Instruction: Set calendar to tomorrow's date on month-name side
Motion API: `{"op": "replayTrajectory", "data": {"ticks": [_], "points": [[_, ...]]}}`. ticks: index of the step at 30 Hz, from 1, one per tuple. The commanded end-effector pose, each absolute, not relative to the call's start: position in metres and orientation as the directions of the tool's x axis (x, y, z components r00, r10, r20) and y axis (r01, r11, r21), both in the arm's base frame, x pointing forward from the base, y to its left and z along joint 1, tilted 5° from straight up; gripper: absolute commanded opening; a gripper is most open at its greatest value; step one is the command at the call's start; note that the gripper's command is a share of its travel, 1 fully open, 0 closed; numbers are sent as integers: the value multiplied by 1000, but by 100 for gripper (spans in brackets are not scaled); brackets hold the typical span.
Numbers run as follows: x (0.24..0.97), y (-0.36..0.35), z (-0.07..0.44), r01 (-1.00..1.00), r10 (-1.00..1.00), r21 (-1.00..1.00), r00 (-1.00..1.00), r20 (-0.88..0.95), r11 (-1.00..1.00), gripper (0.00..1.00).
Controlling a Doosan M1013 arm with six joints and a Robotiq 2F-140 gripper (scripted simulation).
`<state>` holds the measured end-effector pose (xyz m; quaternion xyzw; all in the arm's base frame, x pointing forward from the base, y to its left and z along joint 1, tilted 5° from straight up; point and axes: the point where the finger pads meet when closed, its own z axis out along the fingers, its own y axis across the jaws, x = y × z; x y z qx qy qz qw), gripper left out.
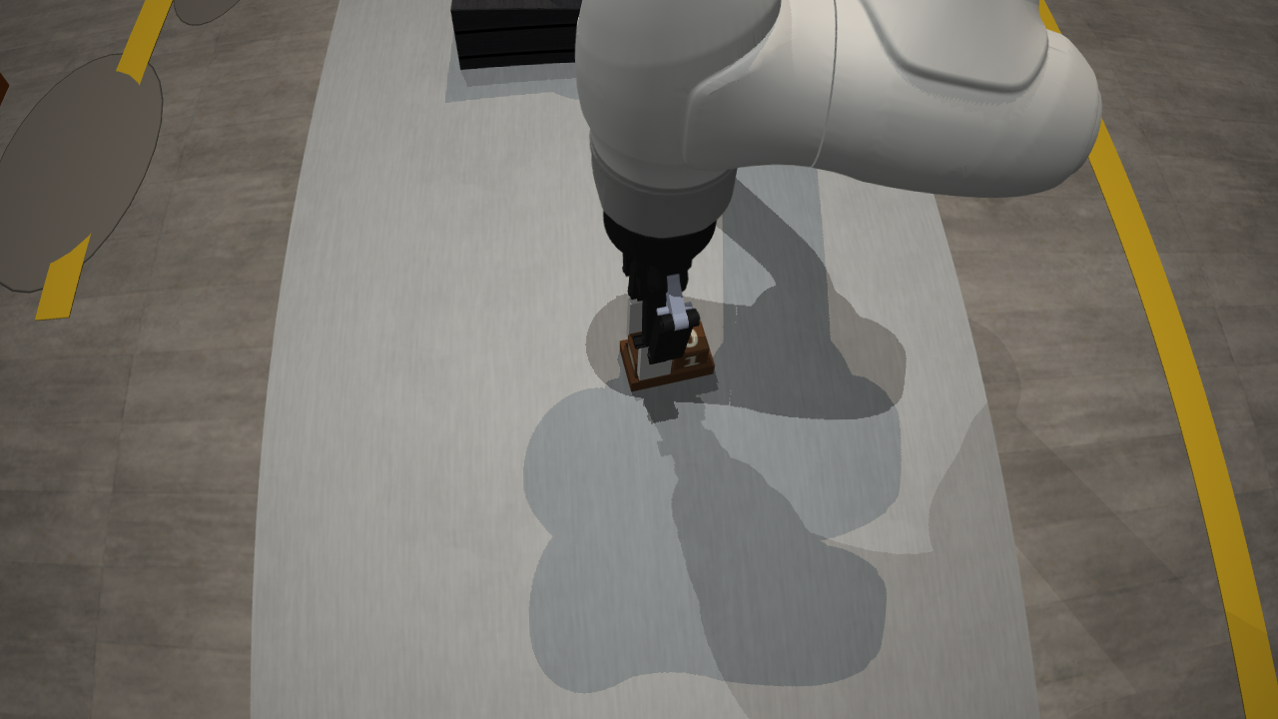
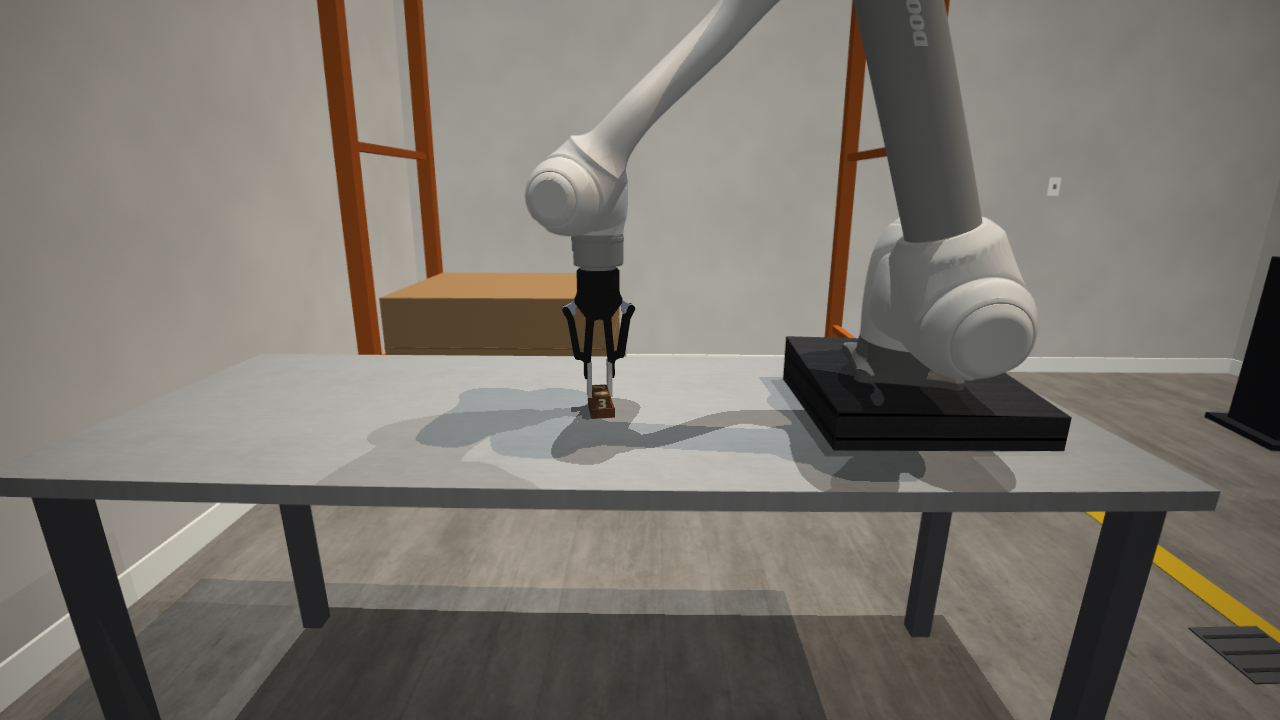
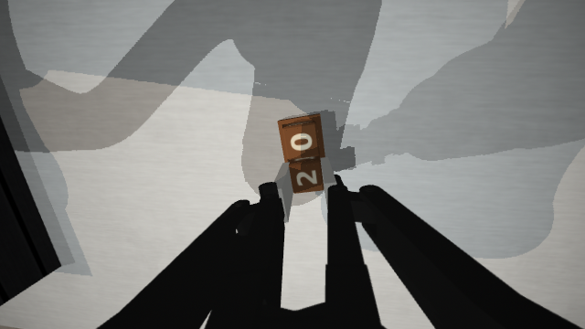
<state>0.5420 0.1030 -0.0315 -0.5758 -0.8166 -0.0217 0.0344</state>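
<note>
A small brown tray [image 1: 668, 380] lies flat on the grey table [image 1: 401, 401] [image 2: 268, 420] and holds two brown cubes side by side. In the wrist view, the near cube [image 3: 307, 175] shows a 2 on top and the far cube [image 3: 302, 142] [image 1: 695, 344] shows a 0. The far cube's side face in the top view reads 1. My gripper [image 1: 661, 349] [image 2: 601, 380] [image 3: 306, 173] points straight down, with its finger pads against both sides of the cube with the 2. The other cube shows a 3 in the exterior view. The month's name is hidden.
The arm's black base plate [image 2: 930, 416] [image 1: 509, 35] sits on the table at one end. A brown box [image 2: 474, 313] and orange rack posts [image 2: 344, 179] stand behind the table. A yellow floor line [image 1: 1179, 358] runs alongside the table.
</note>
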Motion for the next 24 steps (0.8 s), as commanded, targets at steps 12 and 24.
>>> {"op": "replayTrajectory", "data": {"ticks": [12,24], "points": [[538,105,-35,939,936,-6,-341,83,343,16],[538,105,-35,939,936,-6,-341,83,343,18]]}}
